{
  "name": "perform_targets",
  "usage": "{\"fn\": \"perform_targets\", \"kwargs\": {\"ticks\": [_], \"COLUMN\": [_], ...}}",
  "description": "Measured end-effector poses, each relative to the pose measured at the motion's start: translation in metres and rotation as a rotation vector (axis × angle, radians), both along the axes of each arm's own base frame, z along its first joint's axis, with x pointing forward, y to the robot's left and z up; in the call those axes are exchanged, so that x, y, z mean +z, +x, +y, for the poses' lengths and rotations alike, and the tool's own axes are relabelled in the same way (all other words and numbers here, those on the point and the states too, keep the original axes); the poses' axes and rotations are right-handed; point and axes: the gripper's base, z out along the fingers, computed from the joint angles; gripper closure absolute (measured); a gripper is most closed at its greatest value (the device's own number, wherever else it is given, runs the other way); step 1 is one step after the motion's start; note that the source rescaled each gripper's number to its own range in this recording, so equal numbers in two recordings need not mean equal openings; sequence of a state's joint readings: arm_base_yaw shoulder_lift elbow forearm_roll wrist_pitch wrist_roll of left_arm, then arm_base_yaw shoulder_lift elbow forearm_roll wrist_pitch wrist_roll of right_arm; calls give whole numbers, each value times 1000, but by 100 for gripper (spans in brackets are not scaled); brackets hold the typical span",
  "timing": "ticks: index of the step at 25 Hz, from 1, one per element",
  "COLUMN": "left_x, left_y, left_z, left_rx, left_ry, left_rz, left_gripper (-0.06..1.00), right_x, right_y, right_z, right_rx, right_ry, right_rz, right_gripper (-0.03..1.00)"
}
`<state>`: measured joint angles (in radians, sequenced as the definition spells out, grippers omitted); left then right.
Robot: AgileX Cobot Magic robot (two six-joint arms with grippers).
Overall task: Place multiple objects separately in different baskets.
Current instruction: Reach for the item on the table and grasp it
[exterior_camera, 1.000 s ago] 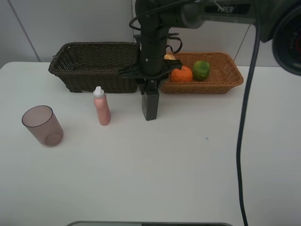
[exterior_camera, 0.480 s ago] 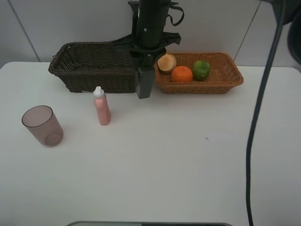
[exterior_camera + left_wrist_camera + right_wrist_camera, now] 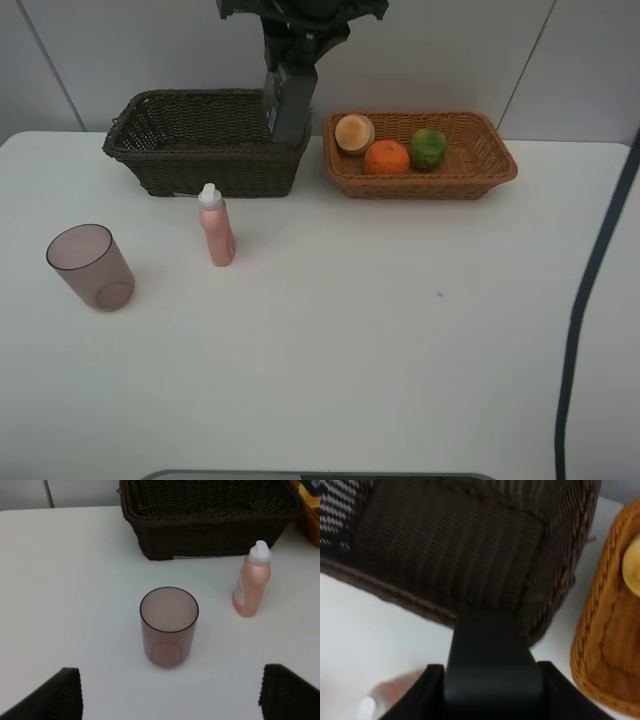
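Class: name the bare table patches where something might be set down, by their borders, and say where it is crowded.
Free: the table right of the pink bottle, in front of the tan basket; also the gap between mauve cup and bottle. Crowded: the tan basket's left half, holding three fruits; the dark basket's right end, under the raised right gripper.

A plain white worktop fills most of the high view, smooth and matte; a tiny dark speck sits on it toward 3 o'clock from the centre, well apart from anything else; a pale grey wall rises behind at 12 o'clock, crossed by two thin slanting seams; a narrow grey strip edges the worktop at 6 o'clock.
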<state>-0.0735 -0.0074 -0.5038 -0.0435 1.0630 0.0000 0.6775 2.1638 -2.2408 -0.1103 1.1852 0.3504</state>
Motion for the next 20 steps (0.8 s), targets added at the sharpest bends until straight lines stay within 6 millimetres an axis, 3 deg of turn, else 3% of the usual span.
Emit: {"fn": "perform_targets", "kwargs": {"ticks": [7, 14, 20], "left_x": [0, 0, 0], "left_y": [0, 0, 0], "left_z": [0, 0, 0], "left_rx": [0, 0, 0], "left_ry": [0, 0, 0], "left_rz": [0, 0, 0], "left_gripper": [3, 3, 3], "right_x": [-4, -50, -78], "right_y": [20, 41, 52], "right_z": [18, 33, 40], "right_rx": [32, 48, 65], "right_ry": [140, 132, 107], "right_rz": [-184, -217, -250], "right_gripper": [94, 94, 94]}}
